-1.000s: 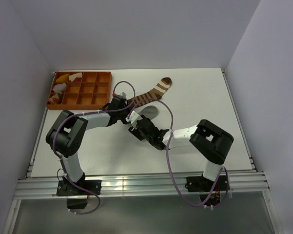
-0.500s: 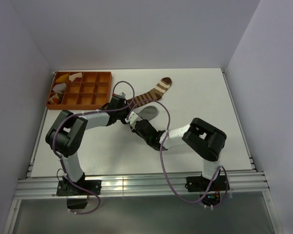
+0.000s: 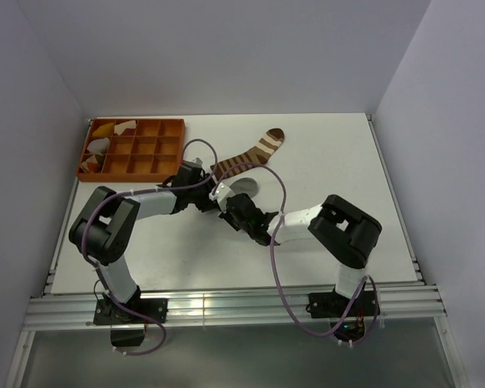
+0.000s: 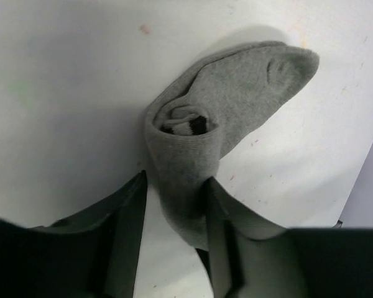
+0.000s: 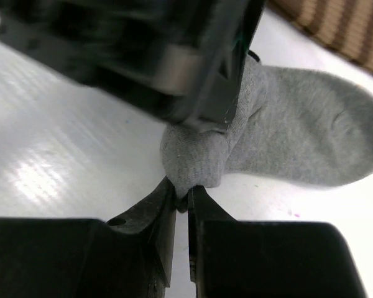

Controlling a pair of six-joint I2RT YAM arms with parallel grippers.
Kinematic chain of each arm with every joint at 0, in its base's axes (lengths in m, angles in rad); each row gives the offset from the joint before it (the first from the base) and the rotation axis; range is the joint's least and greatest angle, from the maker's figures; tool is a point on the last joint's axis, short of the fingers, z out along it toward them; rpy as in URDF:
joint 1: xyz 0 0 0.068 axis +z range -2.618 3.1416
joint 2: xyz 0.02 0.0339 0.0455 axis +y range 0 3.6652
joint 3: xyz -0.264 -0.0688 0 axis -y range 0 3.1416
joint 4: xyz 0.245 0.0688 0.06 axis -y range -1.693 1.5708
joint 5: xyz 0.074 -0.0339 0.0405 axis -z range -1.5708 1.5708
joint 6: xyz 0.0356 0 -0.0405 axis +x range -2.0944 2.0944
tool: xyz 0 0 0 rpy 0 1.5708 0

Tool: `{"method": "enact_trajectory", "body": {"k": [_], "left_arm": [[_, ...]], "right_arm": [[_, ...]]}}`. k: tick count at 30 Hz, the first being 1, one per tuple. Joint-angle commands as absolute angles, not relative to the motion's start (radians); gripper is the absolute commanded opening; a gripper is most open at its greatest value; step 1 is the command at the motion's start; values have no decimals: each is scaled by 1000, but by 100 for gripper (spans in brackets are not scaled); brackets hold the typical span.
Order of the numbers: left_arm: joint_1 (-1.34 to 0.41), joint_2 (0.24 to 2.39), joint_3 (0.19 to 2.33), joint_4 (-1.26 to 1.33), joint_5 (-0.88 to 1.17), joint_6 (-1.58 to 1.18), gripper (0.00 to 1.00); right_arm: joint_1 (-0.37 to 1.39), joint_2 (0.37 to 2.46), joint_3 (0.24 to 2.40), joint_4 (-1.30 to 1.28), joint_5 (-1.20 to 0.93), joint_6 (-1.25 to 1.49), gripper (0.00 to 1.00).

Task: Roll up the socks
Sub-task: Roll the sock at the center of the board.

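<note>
White desk (image 3: 331, 162), walled on three sides. Two arms are bolted at the near edge, left arm (image 3: 105, 226) and right arm (image 3: 343, 230). Both reach in to meet near the desk middle, with purple cables (image 3: 275, 267) looping off them.

Orange tray (image 3: 149, 147) with a grid of compartments sits at the far-left corner. Yellow and white cloth pieces (image 3: 105, 129) are in its left compartments.

Brown sock with white stripes (image 3: 255, 151) lies flat and unrolled on the desk, running diagonally with the toe toward the far side. It is just beyond where the arms meet and no tool is on it.

Grey sock (image 4: 236, 93) lies on the desk just beside the brown one, right at the meeting point. The cuff end is rolled partway into a short tube, with a dark stripe showing inside the roll. The toe end is flat on the desk.

Left tool (image 4: 175, 180): jaws parted, straddling the rolled end, one finger (image 4: 214, 205) against the fabric and no clear squeeze.

Right tool (image 5: 181, 192): jaws nearly together, pinching the lower edge of the grey roll. It sits directly under the left tool body.
</note>
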State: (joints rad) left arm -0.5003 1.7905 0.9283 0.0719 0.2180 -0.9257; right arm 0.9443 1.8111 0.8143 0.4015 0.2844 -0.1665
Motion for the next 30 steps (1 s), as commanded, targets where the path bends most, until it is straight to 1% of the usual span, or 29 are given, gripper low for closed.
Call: {"method": "enact_trajectory", "body": {"k": [1,2,4,5,8,10,12,14,17,24,30], "left_arm": [[-488,1735,855,49,230,-940,47],[-482,1724,842,72,229,-946,54],[-466,1694,805,103,226,-963,58],[-457,1674,780,136,225,-977,62],[-445,1641,733,199,233,-1005,68],[-433,1618,692,259,242,-1023,70],[-423,1615,670,297,248,-1031,70],[-420,1624,664,313,258,-1029,70],[-413,1649,660,359,275,-1043,68],[-407,1704,683,429,305,-1066,69],[-408,1729,641,486,298,-1106,68]], "right_arm": [[893,1770,822,325,71,-54,0],[879,1760,819,310,17,-43,0],[833,1753,822,293,-56,-14,0],[803,1753,824,285,-124,-2,0],[758,1766,828,279,-221,46,0],[712,1788,841,275,-331,72,0],[689,1802,857,268,-423,86,0],[664,1819,882,247,-454,86,0],[660,1821,894,227,-456,69,0],[660,1838,943,158,-474,11,0],[660,1867,982,124,-477,-25,0]]}}
